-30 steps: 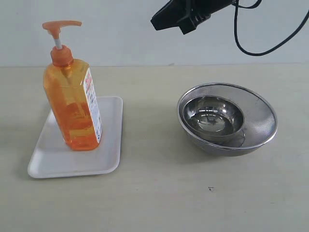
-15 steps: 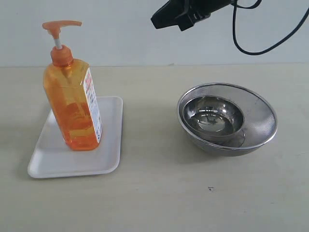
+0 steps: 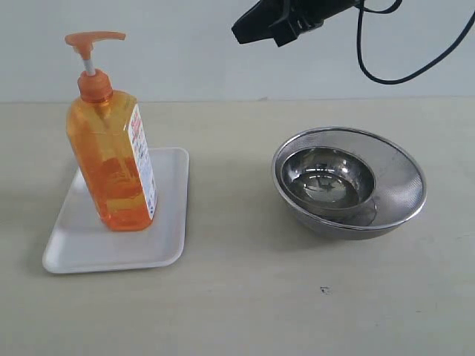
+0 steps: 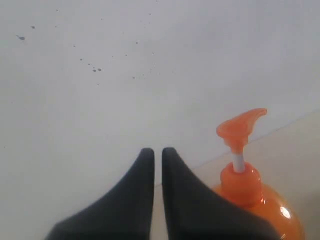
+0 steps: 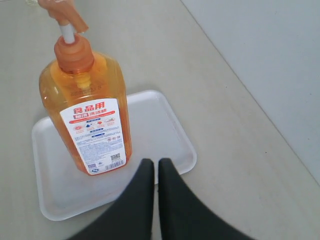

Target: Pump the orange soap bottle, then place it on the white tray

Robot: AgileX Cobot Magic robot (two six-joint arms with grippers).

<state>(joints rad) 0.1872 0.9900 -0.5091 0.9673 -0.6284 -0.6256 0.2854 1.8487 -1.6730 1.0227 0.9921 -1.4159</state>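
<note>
- Standing upright on the white tray (image 3: 169,222) at the left of the table (image 3: 245,297), the orange soap bottle (image 3: 111,167) sits near the tray's middle with its label facing right. By how it lies, the placing half of the task looks done.
- Its pump head (image 3: 94,37) is raised, with the white stem showing below it. Whether it has been pressed cannot be told from these views, and no soap shows on the tray.
- The left gripper (image 4: 158,150) is out of the exterior view. Its own camera shows the jaws clenched together on nothing, with the pump head near them but apart.
- The right gripper (image 5: 156,161) hangs high at the far side, above the middle of the table. Its jaws are pressed together and empty, well clear of the bottle and tray that it looks down on.
- The steel mesh bowl (image 3: 407,174) sits at the right, well apart from the tray, with a smaller steel bowl nested inside. It has no part in the task.
- If the pump was indeed pressed, nothing seems left to do but move the arms clear.
</note>
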